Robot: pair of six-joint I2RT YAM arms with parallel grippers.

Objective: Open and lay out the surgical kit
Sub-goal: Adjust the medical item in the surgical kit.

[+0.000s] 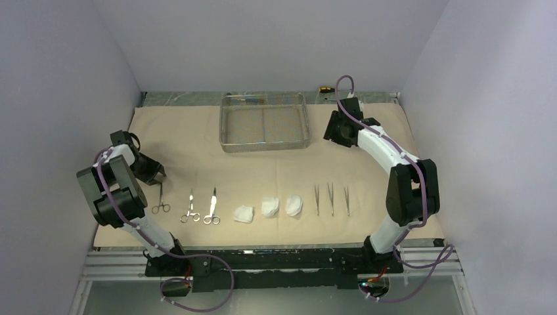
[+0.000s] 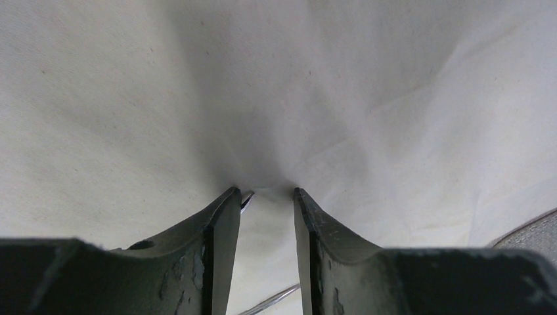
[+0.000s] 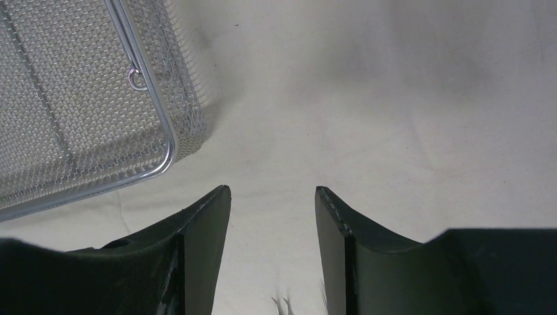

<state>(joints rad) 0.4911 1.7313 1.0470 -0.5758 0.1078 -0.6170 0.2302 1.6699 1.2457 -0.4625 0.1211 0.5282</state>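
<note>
The beige wrap cloth [image 1: 197,131] lies spread flat, with the wire-mesh tray [image 1: 265,148] at its back centre. In a front row lie three clamps [image 1: 190,209], three gauze pads [image 1: 270,207] and three tweezers [image 1: 332,198]. My left gripper [image 1: 157,176] is down on the cloth [image 2: 131,98] at the tip end of the leftmost clamp [image 1: 161,199]. Its jaws [image 2: 266,191] stand part open around that clamp's tip [image 2: 247,199], which rests beside the left finger. My right gripper [image 1: 335,131] hovers open [image 3: 272,190] just right of the tray [image 3: 172,144], above the cloth [image 3: 394,98].
Grey walls close in on the left, right and back. A metal rail [image 1: 276,259] with the arm bases runs along the near edge. A small yellow-and-black object [image 1: 324,87] lies behind the cloth at the back. Tweezer tips [image 3: 282,305] show between the right fingers.
</note>
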